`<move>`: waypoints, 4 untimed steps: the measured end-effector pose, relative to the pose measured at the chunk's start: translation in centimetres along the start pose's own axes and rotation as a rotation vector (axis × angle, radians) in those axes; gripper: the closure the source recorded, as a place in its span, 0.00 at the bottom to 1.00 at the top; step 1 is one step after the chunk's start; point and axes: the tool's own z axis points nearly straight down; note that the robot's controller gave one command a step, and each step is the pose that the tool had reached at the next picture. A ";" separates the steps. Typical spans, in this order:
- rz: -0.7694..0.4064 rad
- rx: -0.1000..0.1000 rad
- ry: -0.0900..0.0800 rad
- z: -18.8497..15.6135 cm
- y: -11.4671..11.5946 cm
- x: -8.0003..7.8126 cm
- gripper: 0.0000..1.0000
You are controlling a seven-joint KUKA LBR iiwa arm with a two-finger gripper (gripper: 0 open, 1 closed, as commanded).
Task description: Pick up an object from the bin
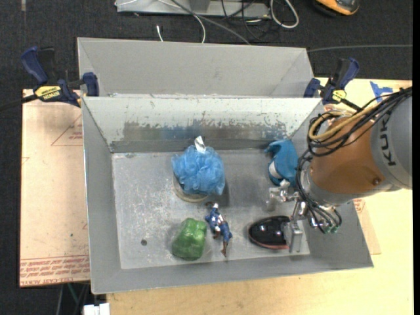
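The gripper (293, 223) is down low in the near right corner of the bin (134, 195), with the orange wrist cover (341, 166) and its cables bulking in behind it from the right. Just to its left lies a glossy black oval thing (268, 232) with a red edge, flat on the bin floor. Its right end sits against the gripper's metal tip, though actual contact is hard to judge. Released or clenched? Cannot tell from this angle. Just behind the gripper, by the right wall, sits a blue lump (284, 159). Further left come a small blue-and-red figure (218, 225), a green crumpled lump (189, 239) and, mid-bin, a blue mesh puff (198, 169), all apart from the gripper.
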 end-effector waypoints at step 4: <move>0.033 0.003 -0.020 0.3 2.0 -2.4 1.00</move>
